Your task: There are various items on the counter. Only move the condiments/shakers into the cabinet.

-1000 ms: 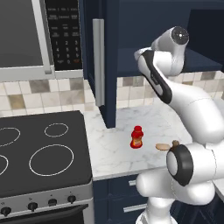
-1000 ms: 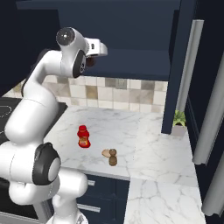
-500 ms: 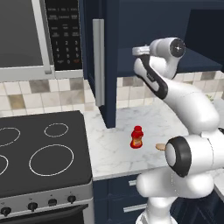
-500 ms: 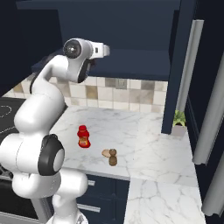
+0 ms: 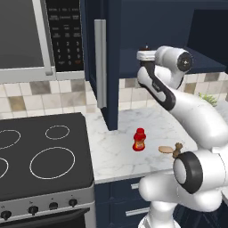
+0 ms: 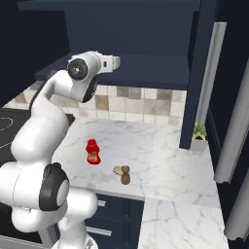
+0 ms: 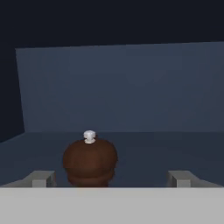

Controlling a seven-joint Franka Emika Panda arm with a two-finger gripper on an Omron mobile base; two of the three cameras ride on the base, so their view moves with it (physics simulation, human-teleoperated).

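The navy cabinet (image 5: 109,67) stands open above the marble table (image 6: 165,165), where the red bottle (image 5: 139,139) sits in open space, while inside the cabinet the end effector (image 7: 109,178) gapes wide around the dark pepper mill (image 7: 89,161)

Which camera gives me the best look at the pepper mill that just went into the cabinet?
The hand view: the pepper mill stands upright on the cabinet shelf, its round brown top and silver knob between the open gripper fingers, apart from both. In the left base view the hand covers it; in the right base view I cannot make it out.
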